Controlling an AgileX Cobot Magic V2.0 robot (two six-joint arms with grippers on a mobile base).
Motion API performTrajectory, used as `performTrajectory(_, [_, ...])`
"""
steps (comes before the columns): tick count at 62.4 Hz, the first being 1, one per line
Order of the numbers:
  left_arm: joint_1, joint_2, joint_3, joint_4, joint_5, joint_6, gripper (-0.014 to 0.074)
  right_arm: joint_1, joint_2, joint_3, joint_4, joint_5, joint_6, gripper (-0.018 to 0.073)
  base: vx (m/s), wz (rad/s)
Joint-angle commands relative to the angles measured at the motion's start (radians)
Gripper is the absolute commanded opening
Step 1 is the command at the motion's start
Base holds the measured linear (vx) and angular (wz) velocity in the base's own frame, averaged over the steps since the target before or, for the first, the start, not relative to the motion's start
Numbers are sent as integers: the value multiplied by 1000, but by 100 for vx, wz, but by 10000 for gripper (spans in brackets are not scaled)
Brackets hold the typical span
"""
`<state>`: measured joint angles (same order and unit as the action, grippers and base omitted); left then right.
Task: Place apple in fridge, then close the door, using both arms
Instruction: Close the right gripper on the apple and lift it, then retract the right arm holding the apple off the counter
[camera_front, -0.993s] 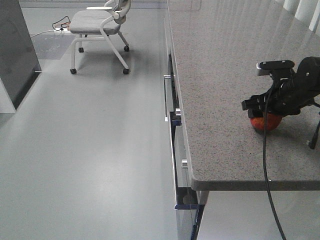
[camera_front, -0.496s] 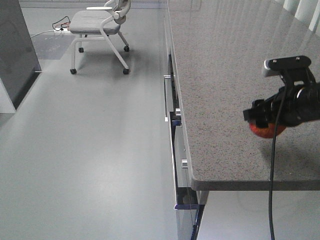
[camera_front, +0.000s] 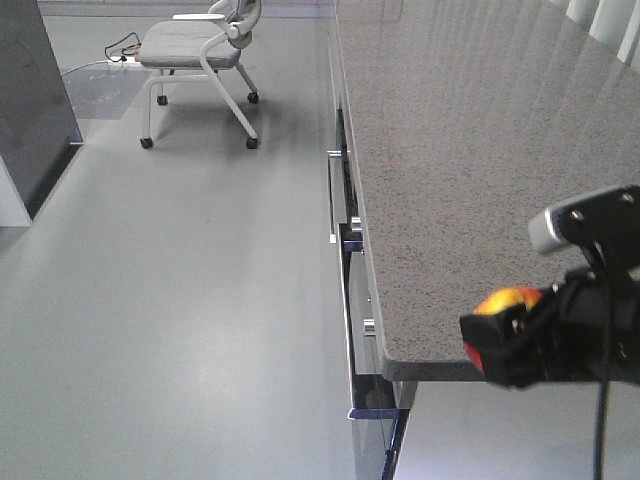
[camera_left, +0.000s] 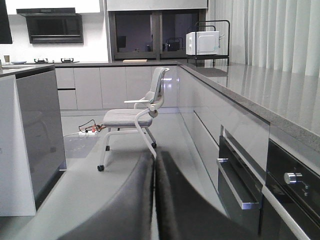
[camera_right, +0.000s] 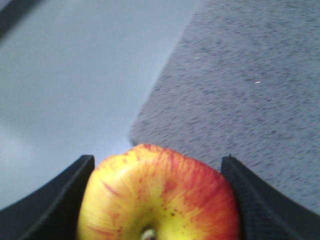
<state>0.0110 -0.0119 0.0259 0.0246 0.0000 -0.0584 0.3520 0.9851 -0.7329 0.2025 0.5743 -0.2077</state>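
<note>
The apple (camera_front: 506, 300), red with yellow patches, hangs above the front corner of the speckled grey counter (camera_front: 450, 150). My right gripper (camera_front: 497, 348) is shut on it. In the right wrist view the apple (camera_right: 160, 195) fills the space between the two black fingers (camera_right: 60, 195), stem toward the camera, with the counter corner and floor beyond. My left gripper (camera_left: 154, 170) is shut on nothing, its fingers (camera_left: 125, 205) pressed together, at about counter height and facing down the kitchen aisle. The fridge and its door are out of view.
A dark grey cabinet (camera_front: 40, 90) stands at the far left, and a wheeled grey chair (camera_front: 200, 50) is at the back of the aisle. Drawer and oven fronts with metal handles (camera_front: 345, 230) run under the counter edge. A white microwave (camera_left: 202, 42) sits on the far counter.
My right gripper has lifted the apple off the counter and carried it toward the counter's front corner, closer to the camera. Nothing else in the front view has moved.
</note>
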Motion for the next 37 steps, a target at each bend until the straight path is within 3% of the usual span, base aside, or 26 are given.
performTrajectory(1, [0, -15, 22, -10, -77, -10, -6, 35, -99, 2, 31, -22, -1, 395, 0, 0])
performTrajectory(37, [0, -15, 22, -10, -77, -10, -6, 59, -584, 114, 155, 279, -13, 395, 0, 0])
